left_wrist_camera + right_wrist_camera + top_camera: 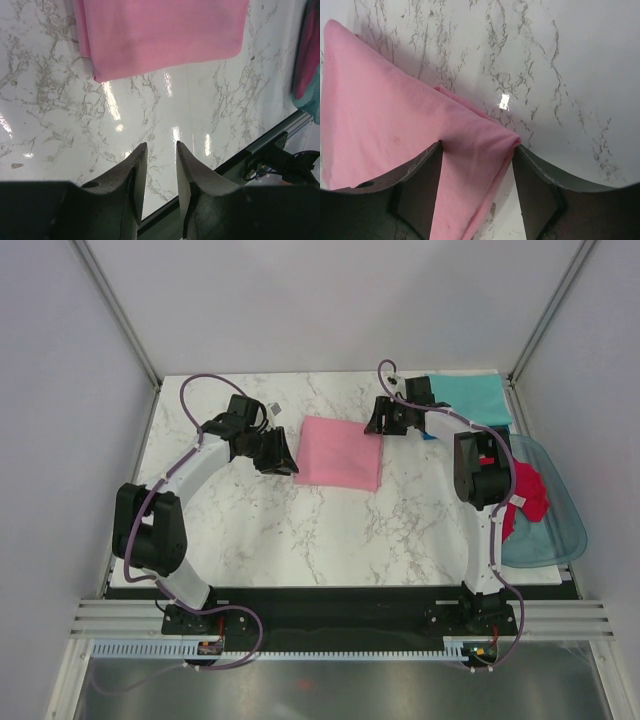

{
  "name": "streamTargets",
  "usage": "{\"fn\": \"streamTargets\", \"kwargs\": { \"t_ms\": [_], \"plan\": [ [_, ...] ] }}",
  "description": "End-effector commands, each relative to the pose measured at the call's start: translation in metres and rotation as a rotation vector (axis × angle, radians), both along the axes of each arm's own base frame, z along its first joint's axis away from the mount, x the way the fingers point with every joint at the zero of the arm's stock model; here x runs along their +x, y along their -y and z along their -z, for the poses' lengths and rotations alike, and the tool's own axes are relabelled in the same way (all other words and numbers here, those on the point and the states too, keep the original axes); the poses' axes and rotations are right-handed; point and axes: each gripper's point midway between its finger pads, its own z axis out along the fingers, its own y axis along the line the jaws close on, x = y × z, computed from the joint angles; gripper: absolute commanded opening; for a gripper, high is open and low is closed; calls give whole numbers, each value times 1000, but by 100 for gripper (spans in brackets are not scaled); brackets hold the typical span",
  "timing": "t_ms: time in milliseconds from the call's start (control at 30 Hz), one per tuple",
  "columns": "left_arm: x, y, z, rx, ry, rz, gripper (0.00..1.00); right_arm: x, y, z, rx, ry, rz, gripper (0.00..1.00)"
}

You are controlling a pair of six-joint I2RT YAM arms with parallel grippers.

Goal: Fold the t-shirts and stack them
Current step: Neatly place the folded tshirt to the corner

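Dark fingers of the left pincer point(160, 145) stand only a little apart with nothing between them, hovering over bare counter point(300, 530) just beside the pink shirt point(340, 452). The right pincer point(477, 145) is spread wide, its fingers on either side of the far right corner of this shirt, not clenched on it.

The pink shirt lies in the middle as a neat folded rectangle, so I judge this one is almost done. A teal shirt point(470, 395) lies flat at the far right corner, apart from the pink one, so stacking is not yet done. A red shirt point(530, 490) is crumpled in the plastic tub point(560, 540) at the right edge, not yet folded.

The counter is glossy white marble with grey veins. Plain pale walls and metal posts close it in.
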Motion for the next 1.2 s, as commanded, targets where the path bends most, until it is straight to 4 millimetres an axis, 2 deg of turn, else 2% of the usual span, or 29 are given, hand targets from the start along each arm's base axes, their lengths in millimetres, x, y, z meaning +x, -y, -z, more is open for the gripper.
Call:
{"fn": "streamTargets", "kwargs": {
  "t_ms": [0, 133, 233, 433, 533, 600, 700, 733, 833, 867, 900, 933, 967, 1000, 1033, 1067, 1100, 1167],
  "plan": [
    [-1, 3, -23, -37, 82, 50, 37, -25, -7, 38, -21, -107, -68, 65],
    [-1, 4, -26, -45, 89, 53, 37, -29, -14, 47, -12, -129, -95, 63],
    [-2, 3, -29, -45, 96, 50, 37, -32, -16, 51, -2, -140, -110, 58],
    [-3, 5, -27, -54, 80, 47, 36, -41, -30, 42, 82, -154, -174, 46],
    [-4, 5, -28, -58, 81, 47, 36, -41, -30, 42, 77, -153, -165, 36],
    [-4, 5, -30, -60, 86, 45, 36, -42, -34, 38, 97, -149, -179, 22],
    [-4, 4, -32, -58, 91, 43, 36, -43, -37, 27, 119, -128, -188, 3],
    [-5, 4, -30, -56, 88, 42, 36, -42, -38, 10, 126, -93, -193, 0],
    [-4, 3, -31, -52, 90, 36, 36, -44, -39, -25, 95, -4, -179, 0],
    [-4, 3, -32, -53, 92, 35, 36, -46, -39, -32, 78, 11, -170, 0],
    [-4, 3, -32, -54, 93, 32, 36, -55, -39, -29, 43, 9, -156, 0],
    [-4, 4, -33, -58, 94, 35, 36, -56, -36, -47, 6, 58, -137, 0],
    [-3, 3, -33, -55, 95, 31, 36, -56, -35, -47, -71, 87, -96, 0],
    [-4, 3, -34, -56, 96, 30, 35, -65, -32, -42, -109, 79, -84, 0],
    [-3, 1, -34, -55, 96, 26, 35, -68, -34, -58, -130, 120, -73, 0],
    [-3, 1, -32, -53, 91, 24, 35, -67, -26, -58, -200, 144, -24, 0],
    [-3, 1, -33, -56, 92, 25, 35, -77, -34, -56, -230, 150, -36, 0],
    [-3, 1, -32, -56, 88, 23, 35, -82, -33, -67, -304, 201, -1, 0]
  ]
}}
